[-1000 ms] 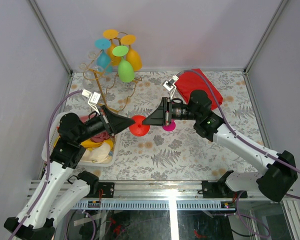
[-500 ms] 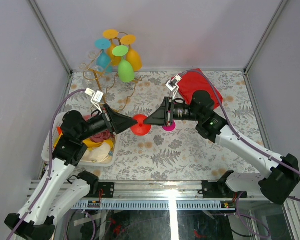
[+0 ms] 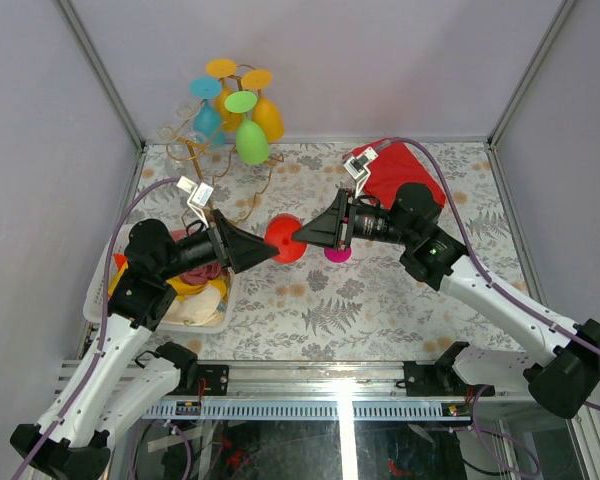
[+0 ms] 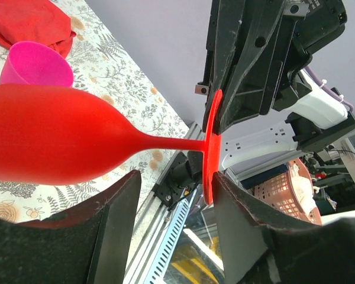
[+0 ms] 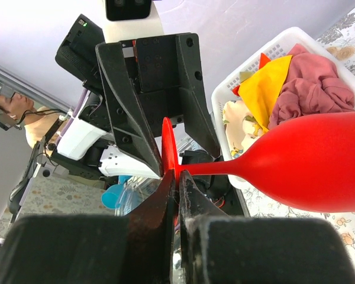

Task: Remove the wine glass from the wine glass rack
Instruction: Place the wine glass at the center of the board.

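Removal judged essentially done: the red wine glass (image 3: 283,238) is off the wine glass rack (image 3: 193,158), aloft above the surface, its foot clamped in the right pincer (image 5: 176,177), while the left pincer (image 4: 176,177) stands parted about the stem; only setting down appears outstanding.

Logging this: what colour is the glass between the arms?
The wine glass is red; the left wrist view shows it best.

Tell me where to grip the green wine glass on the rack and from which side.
Probably the bowl, from the near side: the green wine glass hangs upside down on the wine glass rack, foot up, with its bowl exposed at the front.
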`<state>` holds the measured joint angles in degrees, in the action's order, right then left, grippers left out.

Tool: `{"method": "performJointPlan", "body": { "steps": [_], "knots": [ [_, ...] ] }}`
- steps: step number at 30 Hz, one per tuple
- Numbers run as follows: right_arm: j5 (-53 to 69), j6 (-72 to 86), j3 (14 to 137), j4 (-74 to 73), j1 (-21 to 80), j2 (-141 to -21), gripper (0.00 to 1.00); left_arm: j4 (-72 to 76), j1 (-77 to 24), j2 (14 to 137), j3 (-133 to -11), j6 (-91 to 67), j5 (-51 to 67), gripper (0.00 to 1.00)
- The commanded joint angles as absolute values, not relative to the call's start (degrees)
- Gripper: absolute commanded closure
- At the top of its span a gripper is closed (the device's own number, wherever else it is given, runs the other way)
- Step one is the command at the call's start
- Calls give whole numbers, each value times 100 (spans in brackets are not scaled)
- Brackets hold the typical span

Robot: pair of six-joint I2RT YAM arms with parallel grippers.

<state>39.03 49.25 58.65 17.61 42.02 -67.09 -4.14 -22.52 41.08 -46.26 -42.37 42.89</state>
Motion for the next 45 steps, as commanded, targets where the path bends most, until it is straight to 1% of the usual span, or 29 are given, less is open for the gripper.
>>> {"method": "performJointPlan", "body": {
  "steps": [1,7,12,18,23,25,26,27,29,32,33,37,39,41,42,43,45],
  "knots": [
    [3639,4787,5980,2038,4236,-6500,100,-449,-2305,4083,-4617,-4232,4576,48],
    [3634,4809,5964,2048,4236,-6539,100,-372,-2359,4047,-4505,-4332,4411,47],
    [3694,4809,5914,2087,4236,-6544,100,125,-2418,4182,-4411,-4638,4539,50],
    [3867,4814,5942,2101,4235,-6622,100,1115,-2549,4225,-4189,-5207,4536,64],
    [4217,4912,6043,2164,4234,-6737,99,1464,-2695,4288,-4088,-5319,4512,86],
    [4354,4826,6093,2074,4236,-6745,93,1541,-2727,4218,-4024,-5185,4411,92],
    [4403,4663,6153,1897,4236,-6715,87,1599,-2745,4149,-3964,-5133,4321,97],
    [4389,4342,6248,1601,4232,-6678,78,1648,-2750,4065,-3899,-5061,4244,100],
    [4089,3682,6532,824,4236,-6546,54,1634,-2754,3833,-3754,-4771,4123,100],
    [3293,2828,6888,-289,4229,-6339,34,1541,-2760,3482,-3467,-4182,4035,100],
    [2922,2652,6998,-571,4235,-6292,30,1598,-2758,3380,-3328,-4030,4069,100],
    [1358,2317,7198,-1169,4228,-6061,22,1590,-2760,3107,-3131,-3356,4422,100],
    [272,2380,7177,-1361,4222,-5954,18,1509,-2760,3039,-3096,-3125,4510,100],
    [-236,2488,7223,-1613,4172,-5939,17,1479,-2763,3031,-3085,-2921,4686,100],
    [-228,2571,7285,-1744,4080,-5971,16,1489,-2760,3032,-3081,-2835,4779,100],
    [37,2690,7338,-1846,3908,-6013,16,1520,-2758,3038,-3070,-2790,4859,100],
    [995,3050,7318,-1842,3378,-6110,16,1579,-2759,3058,-3059,-2633,5065,100]
  ]
}}
